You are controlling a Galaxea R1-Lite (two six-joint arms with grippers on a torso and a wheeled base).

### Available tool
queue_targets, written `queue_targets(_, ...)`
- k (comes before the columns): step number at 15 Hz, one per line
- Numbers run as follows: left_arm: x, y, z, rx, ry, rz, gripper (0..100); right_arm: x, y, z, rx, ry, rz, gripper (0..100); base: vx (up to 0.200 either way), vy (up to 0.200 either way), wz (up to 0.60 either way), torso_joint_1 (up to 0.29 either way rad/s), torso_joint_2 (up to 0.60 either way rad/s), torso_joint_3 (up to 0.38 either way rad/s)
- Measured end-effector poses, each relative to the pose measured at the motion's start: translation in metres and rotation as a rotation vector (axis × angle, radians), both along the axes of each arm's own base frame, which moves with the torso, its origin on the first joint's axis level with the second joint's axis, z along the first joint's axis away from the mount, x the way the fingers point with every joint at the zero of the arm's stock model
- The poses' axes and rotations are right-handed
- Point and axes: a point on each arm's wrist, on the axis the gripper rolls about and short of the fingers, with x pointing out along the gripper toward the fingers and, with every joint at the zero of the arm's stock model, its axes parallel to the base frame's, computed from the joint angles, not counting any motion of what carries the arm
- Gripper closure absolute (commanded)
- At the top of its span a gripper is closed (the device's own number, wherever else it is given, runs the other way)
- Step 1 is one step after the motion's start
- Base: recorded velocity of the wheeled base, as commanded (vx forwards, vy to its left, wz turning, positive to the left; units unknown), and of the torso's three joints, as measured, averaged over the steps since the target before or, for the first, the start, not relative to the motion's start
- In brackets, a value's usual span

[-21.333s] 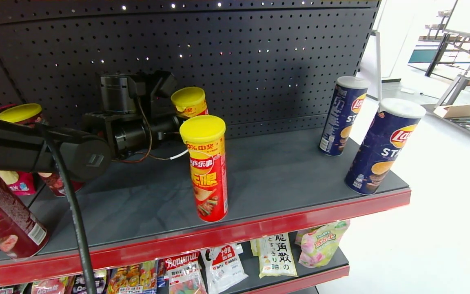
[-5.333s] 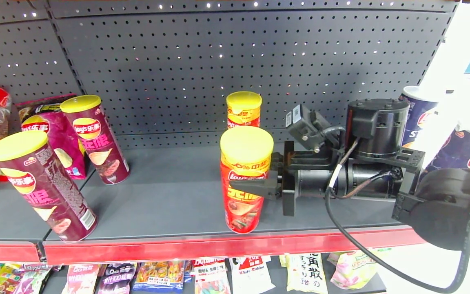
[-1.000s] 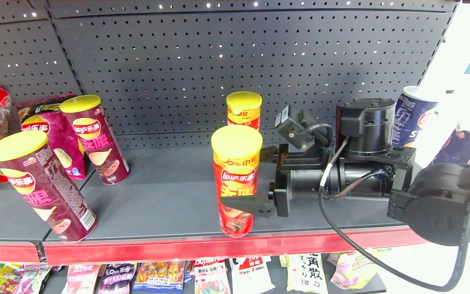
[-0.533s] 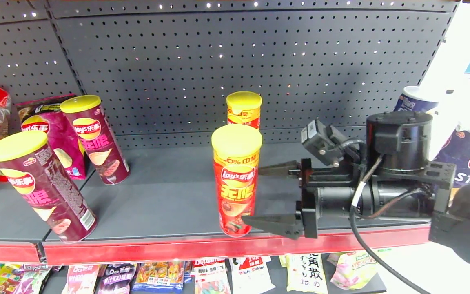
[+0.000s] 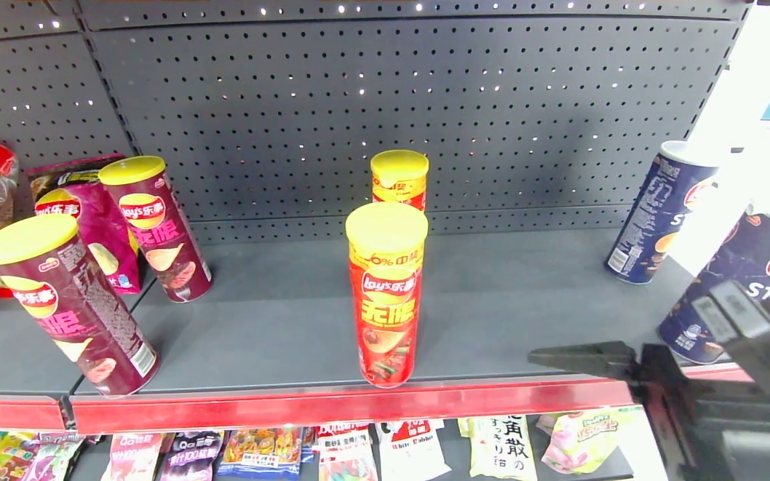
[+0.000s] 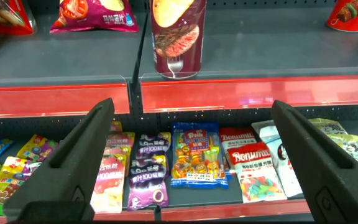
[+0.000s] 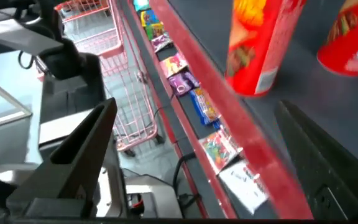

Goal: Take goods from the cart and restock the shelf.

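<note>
Grey shelf (image 5: pixel 278 321); upright chip cans (image 5: pixel 385 300); purple bag (image 5: pixel 77 214)

Six chip cans are counted on the upper shelf (image 5: pixel 278 314). Two are red with yellow lids: the front red can (image 5: pixel 385 300) and the rear red can (image 5: pixel 399 179). Two are maroon with yellow lids: the front maroon can (image 5: pixel 71 314) and the rear maroon can (image 5: pixel 158 230). Two are dark blue with white lids: the rear blue can (image 5: pixel 656 214) and the front blue can (image 5: pixel 739 280). One purple chip bag (image 5: pixel 74 200) and one shopping cart (image 7: pixel 132 74) are seen. The snack packets (image 5: pixel 261 454) below are packed too closely for a sure count.
</note>
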Motion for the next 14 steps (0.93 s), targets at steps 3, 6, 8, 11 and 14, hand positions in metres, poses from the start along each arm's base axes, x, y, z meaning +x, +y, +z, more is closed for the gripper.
queue_targets(3,0.0,0.0,0.0,0.0,0.0,0.0,0,-0.041,-0.046,-0.008,0.002,0.004,-0.135,0,0.0,0.0,0.0,0.0,0.0,0.0)
queue_targets(6,0.0,0.0,0.0,0.0,0.0,0.0,0,-0.087,-0.083,-0.022,0.009,-0.014,-0.336,0,0.0,0.0,0.0,0.0,0.0,0.0)
queue_targets(8,0.0,0.0,0.0,0.0,0.0,0.0,0,-0.114,-0.099,-0.038,-0.017,-0.04,-0.613,0,0.0,0.0,0.0,0.0,0.0,0.0)
queue_targets(11,0.0,0.0,0.0,0.0,0.0,0.0,0,-0.14,-0.111,-0.073,-0.079,-0.08,-1.142,0,0.0,0.0,0.0,0.0,0.0,0.0)
queue_targets(14,0.0,0.0,0.0,0.0,0.0,0.0,0,-0.151,-0.111,-0.087,0.011,-0.135,-1.243,0,0.0,0.0,0.0,0.0,0.0,0.0)
